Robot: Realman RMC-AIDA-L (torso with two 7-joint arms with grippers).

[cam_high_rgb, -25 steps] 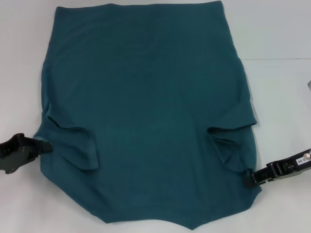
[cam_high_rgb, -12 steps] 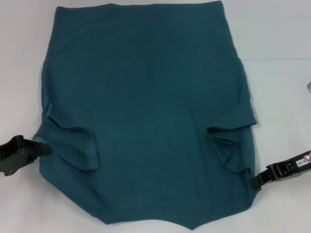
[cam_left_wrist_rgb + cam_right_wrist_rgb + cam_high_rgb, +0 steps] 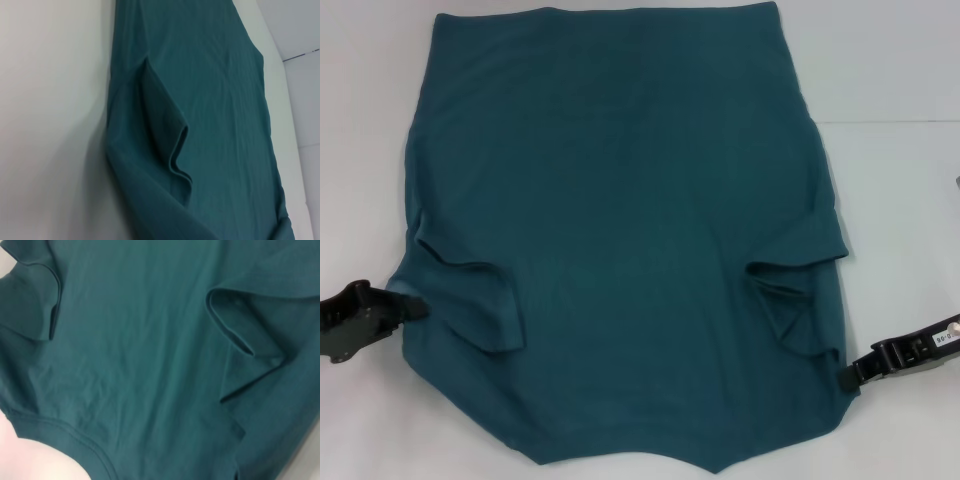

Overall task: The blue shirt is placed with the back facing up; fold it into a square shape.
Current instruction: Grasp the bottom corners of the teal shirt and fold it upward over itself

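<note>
Right claw point(image 3: 845, 378) has stayed at the blue shirt's edge; left claw point(image 3: 412, 308) unmoved. Sleeves folded in, bottom fold next. Claw states: cannot tell.

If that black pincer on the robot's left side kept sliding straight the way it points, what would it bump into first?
The left pincer points inward at the blue shirt; its tip already sits at the shirt's edge, so it would likely meet the folded-in sleeve first, though height above the cloth is unclear.

Blue shirt point(image 3: 620, 230) lies flat, left pincer point(image 3: 408, 308) and right pincer point(image 3: 845, 378) at its edges.
</note>
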